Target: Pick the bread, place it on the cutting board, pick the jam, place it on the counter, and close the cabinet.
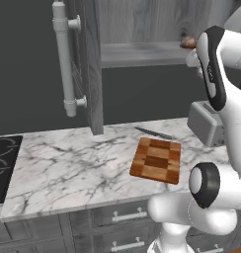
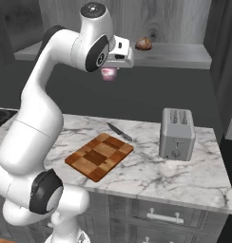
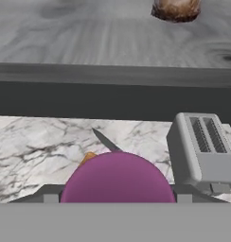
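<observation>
The gripper [image 2: 110, 71] apparently clasped the jam [image 2: 109, 73], carried clear of the cabinet [image 2: 184, 56] for setting down; the bread [image 2: 143, 43] sat on the cabinet's shelf.

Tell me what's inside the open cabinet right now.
The bread sits on the cabinet shelf. The jam hangs below the shelf edge in the end effector. The arm hides the shelf's left part in the right base view.

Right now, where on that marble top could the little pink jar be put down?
The counter is bare between the stovetop and the cutting board. Front of the toaster is bare too. It is crowded behind the board, where the knife lies.
</observation>
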Motion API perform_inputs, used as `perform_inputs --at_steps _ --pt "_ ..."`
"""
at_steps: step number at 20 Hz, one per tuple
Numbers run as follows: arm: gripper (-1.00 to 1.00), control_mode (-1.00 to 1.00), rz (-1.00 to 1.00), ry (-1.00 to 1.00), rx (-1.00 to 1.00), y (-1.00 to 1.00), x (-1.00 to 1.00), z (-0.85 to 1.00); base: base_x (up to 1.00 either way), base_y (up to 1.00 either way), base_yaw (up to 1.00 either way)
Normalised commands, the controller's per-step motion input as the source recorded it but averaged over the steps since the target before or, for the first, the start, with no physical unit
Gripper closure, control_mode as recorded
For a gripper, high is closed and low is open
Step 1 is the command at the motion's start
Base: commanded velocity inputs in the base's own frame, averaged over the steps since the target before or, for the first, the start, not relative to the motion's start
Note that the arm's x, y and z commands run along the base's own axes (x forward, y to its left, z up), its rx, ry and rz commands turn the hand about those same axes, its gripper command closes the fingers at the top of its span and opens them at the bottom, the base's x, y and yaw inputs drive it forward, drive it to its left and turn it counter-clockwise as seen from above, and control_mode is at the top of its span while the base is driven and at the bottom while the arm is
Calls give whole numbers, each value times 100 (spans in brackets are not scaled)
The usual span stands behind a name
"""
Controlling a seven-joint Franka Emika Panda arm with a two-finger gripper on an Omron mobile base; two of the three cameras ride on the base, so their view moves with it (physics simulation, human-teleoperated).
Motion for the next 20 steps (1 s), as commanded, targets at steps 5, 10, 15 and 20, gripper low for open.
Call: perform_inputs --at_steps 5,10,15,20 --pt "100 -100 0 0 0 0 -17 -12 0 0 0" --pt "100 -100 0 0 0 0 -17 -13 0 0 0" --pt "100 -100 0 0 0 0 -21 -16 0 0 0" --pt "100 -100 0 0 0 -1 -26 -20 0 0 0"
